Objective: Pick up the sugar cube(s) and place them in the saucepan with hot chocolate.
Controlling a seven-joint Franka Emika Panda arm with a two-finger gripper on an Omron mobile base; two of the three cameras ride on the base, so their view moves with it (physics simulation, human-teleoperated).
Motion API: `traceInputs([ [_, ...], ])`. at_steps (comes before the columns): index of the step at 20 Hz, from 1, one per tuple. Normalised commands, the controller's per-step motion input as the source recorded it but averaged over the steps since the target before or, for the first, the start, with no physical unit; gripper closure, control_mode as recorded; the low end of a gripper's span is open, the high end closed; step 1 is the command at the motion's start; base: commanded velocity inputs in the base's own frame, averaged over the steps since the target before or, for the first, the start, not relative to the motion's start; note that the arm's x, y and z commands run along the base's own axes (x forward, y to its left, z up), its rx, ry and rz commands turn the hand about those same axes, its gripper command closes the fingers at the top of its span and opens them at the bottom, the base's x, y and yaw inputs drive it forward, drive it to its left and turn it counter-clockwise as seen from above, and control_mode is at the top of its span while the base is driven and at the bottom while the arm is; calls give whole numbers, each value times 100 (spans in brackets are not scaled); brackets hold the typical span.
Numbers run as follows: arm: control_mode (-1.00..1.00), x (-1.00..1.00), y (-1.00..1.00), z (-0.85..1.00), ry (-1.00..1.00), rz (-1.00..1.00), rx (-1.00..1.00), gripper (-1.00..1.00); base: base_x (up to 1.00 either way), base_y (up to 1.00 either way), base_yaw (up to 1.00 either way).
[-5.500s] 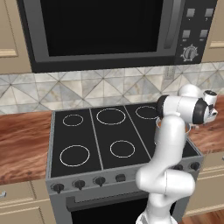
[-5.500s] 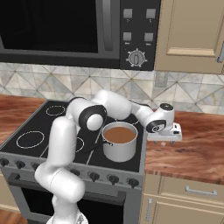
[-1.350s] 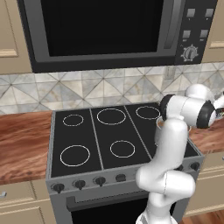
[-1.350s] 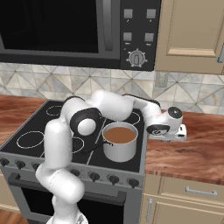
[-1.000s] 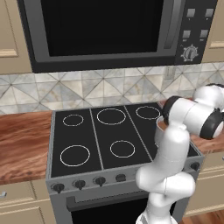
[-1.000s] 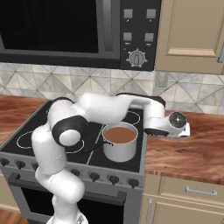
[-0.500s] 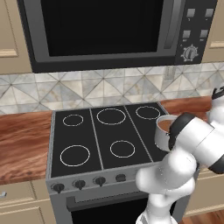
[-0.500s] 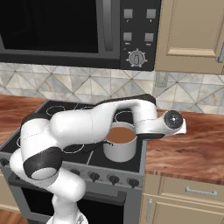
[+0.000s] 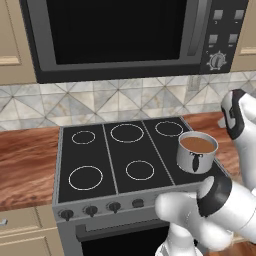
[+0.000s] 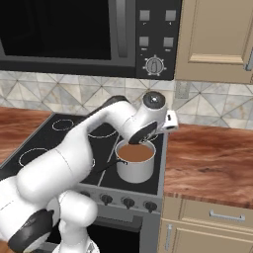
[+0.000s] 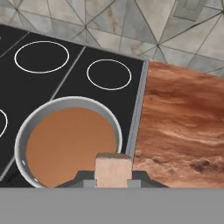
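Saucepan (image 11: 22, 144) holds brown liquid; gripper (image 11: 113, 181) pinches sugar cube (image 11: 113, 169)

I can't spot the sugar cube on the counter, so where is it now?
The small tan sugar cube is pinched in the end effector in the hand view, above the near rim of the shiny steel saucepan of brown liquid, beside the stovetop's right edge.
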Motion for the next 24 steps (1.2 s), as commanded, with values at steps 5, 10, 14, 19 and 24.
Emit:
traceInputs([
  [5, -100, -29, 52, 6, 2, 5, 0, 100, 0, 0, 0],
  [10, -100, -13, 28, -25, 10, 2, 0, 100, 0, 0, 0],
  [14, -100, 0, 21, -25, 13, 0, -2, 100, 0, 0, 0],
  [19, -100, 9, 8, -18, 5, 0, 0, 100, 0, 0, 0],
  [24, -100, 8, 0, -14, 0, 0, 0, 100, 0, 0, 0],
])
